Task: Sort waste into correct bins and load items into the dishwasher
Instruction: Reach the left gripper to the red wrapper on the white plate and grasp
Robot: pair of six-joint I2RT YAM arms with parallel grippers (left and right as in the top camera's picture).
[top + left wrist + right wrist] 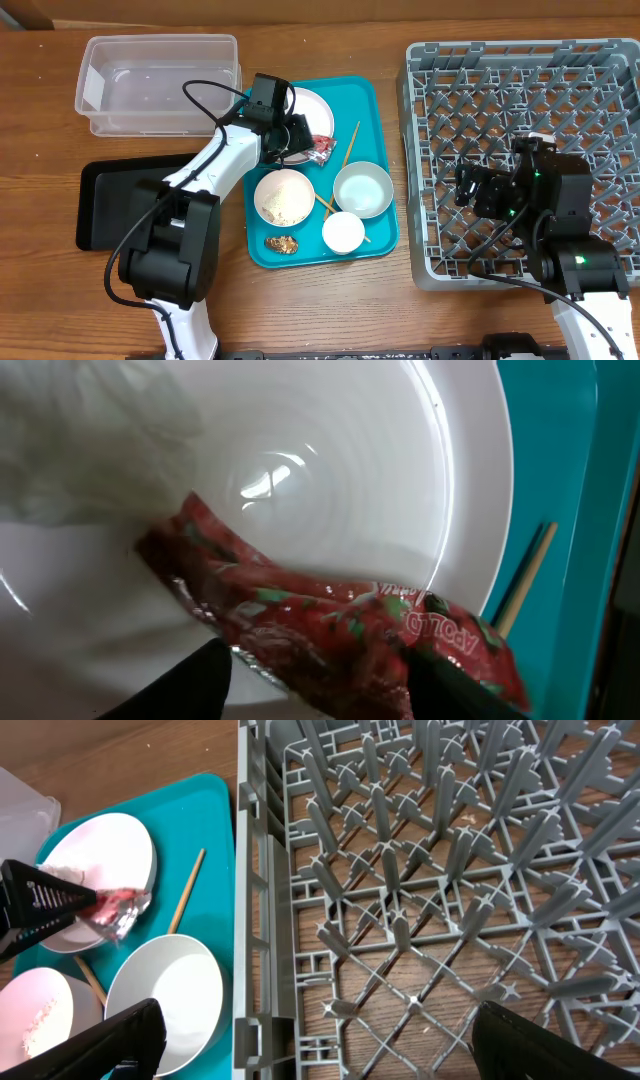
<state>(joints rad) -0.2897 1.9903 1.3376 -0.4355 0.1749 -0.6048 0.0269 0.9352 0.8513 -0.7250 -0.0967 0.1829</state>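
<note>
Left jaws straddle red wrapper (330, 630) on white plate (312, 104), teal tray (366, 100); whether they pinch it, cannot tell. Chopstick (349, 146) just beside plate; rice bowl (284, 197) near. Right jaws spread wide over grey rack (560, 80).

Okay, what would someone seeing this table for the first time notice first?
The red shiny wrapper on the white plate, at the back of the teal tray mid-table, with the left gripper straddling it. Next, the big grey dish rack on the right, the right gripper hanging open above it.
</note>
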